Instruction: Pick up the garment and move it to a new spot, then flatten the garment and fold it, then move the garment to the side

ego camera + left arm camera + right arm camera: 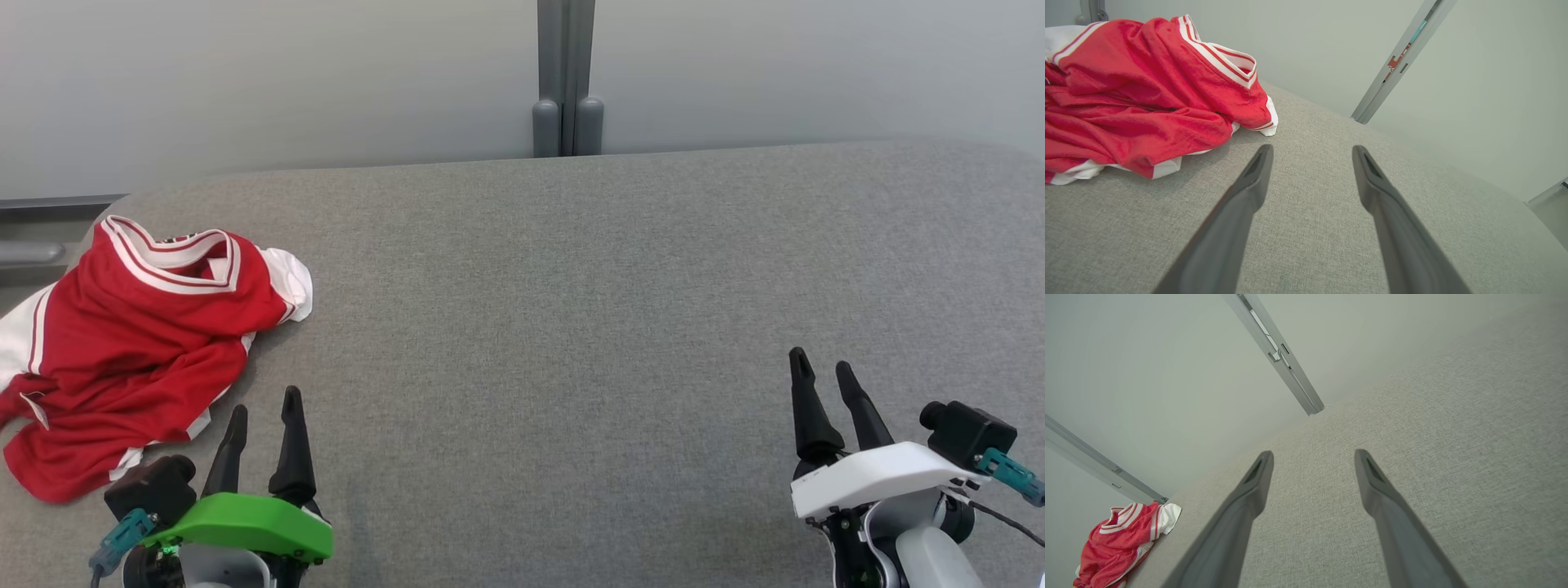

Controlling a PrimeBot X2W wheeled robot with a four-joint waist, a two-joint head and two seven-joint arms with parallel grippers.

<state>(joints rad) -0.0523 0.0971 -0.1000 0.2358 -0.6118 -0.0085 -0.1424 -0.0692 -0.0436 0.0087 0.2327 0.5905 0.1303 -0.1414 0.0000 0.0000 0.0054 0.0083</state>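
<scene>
Red jersey [139, 343] with white trim lies crumpled in a loose heap at the far left of the grey fabric-covered table [571, 327], with one white-edged part reaching the table's left border. Its striped collar [175, 261] faces up and away from the robot. The garment is neither spread nor folded, so the first step, the pick-up, is judged not yet begun. Left end effector [265, 402] hangs just beside the heap's near right edge, fingers spread wide and empty, not touching cloth. This placement suits a short reach leftward into the nearest fold. Right end effector [820, 359] sits well apart at the lower right over bare table, likewise wide and holding nothing. It is probably kept clear until the cloth is brought to the open middle, where both would be needed for flattening. The broad bare centre is the evident new spot. Risk noted: a pinch on the heap may gather several layers at once.
</scene>
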